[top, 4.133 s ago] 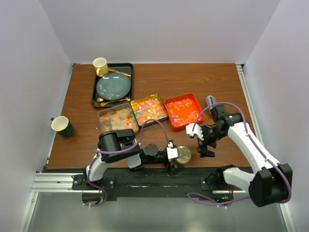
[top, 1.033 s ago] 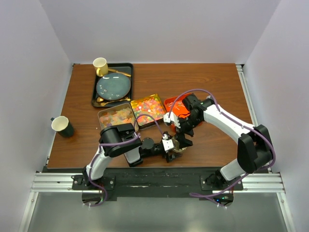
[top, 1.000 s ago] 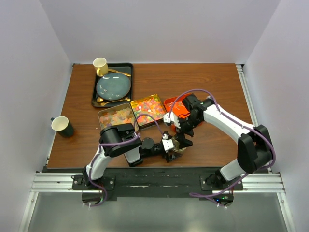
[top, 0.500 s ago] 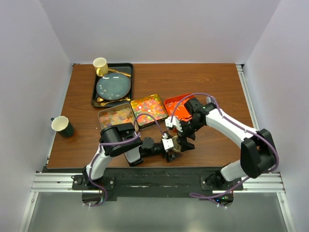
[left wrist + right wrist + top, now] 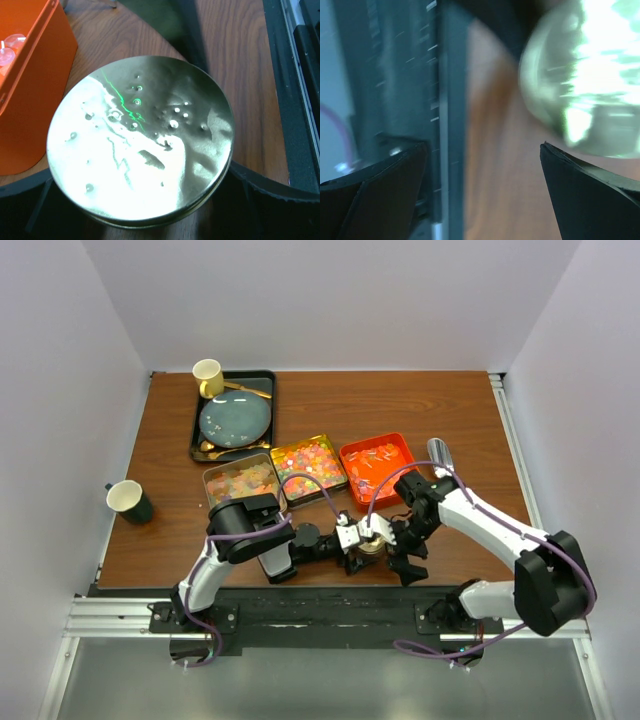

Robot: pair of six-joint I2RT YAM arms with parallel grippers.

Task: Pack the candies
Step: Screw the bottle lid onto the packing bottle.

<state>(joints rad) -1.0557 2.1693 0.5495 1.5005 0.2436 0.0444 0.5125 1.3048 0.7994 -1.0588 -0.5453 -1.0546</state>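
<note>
From above, the candies (image 5: pixel 305 466) are lying in three trays (image 5: pixel 343 456). The top camera is clearly showing the left gripper (image 5: pixel 140 180) clasping the lid (image 5: pixel 140 140). The right gripper (image 5: pixel 482 185) is gaping empty beside it.

Even, bright overhead view — harsh white glare on the gold lid (image 5: pixel 140 145) (right wrist view motion-blurred)

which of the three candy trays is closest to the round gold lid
The orange tray, rightmost of the three, with the red-white candies: its corner lies beside the gold lid; the other two sit further left.
</note>
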